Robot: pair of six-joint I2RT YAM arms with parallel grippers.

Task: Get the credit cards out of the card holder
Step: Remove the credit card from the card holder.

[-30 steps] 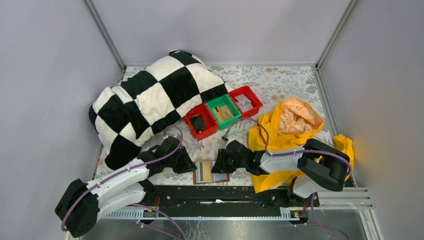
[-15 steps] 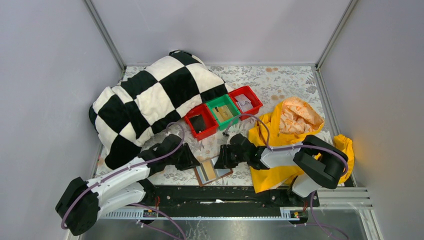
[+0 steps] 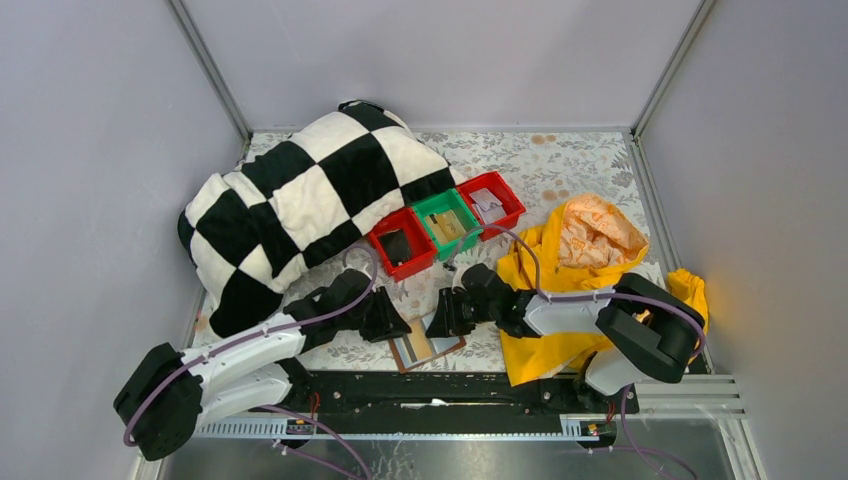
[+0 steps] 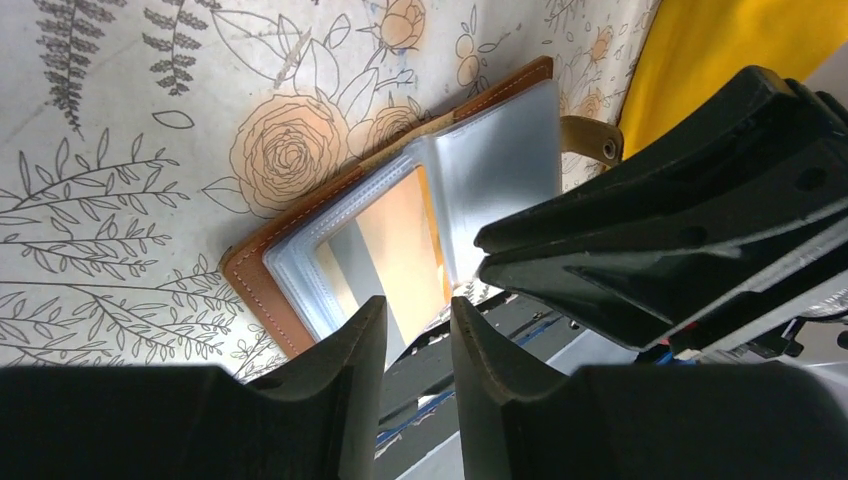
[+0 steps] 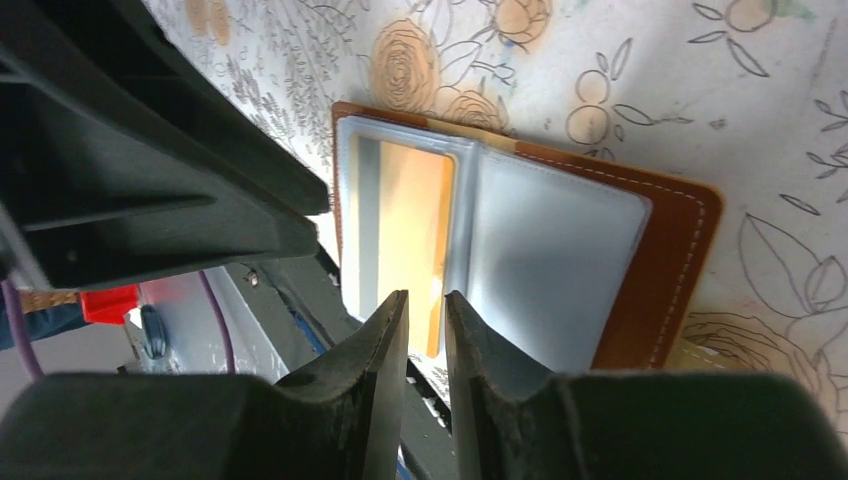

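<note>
The card holder (image 3: 428,343) lies open like a book at the table's near edge, brown border (image 5: 672,260) around pale grey pockets. A tan and grey credit card (image 5: 410,220) sits in one clear pocket, also seen in the left wrist view as the card (image 4: 395,240); that half reaches the edge. My left gripper (image 3: 398,328) hovers at the holder's left side, its jaws (image 4: 418,305) a little apart and empty. My right gripper (image 3: 441,322) hovers at the right side, jaws (image 5: 427,297) narrowly apart over the card, holding nothing.
A black-and-white checkered blanket (image 3: 300,200) fills the back left. Two red bins (image 3: 402,245) (image 3: 492,202) flank a green bin (image 3: 447,224) behind the holder. Yellow cloth (image 3: 580,260) lies under the right arm. The black mounting rail (image 3: 440,385) runs just below the table edge.
The card holder has turned from square to slanted and slid slightly right. The left gripper moved right towards it; the right gripper pulled back a little from over it.
</note>
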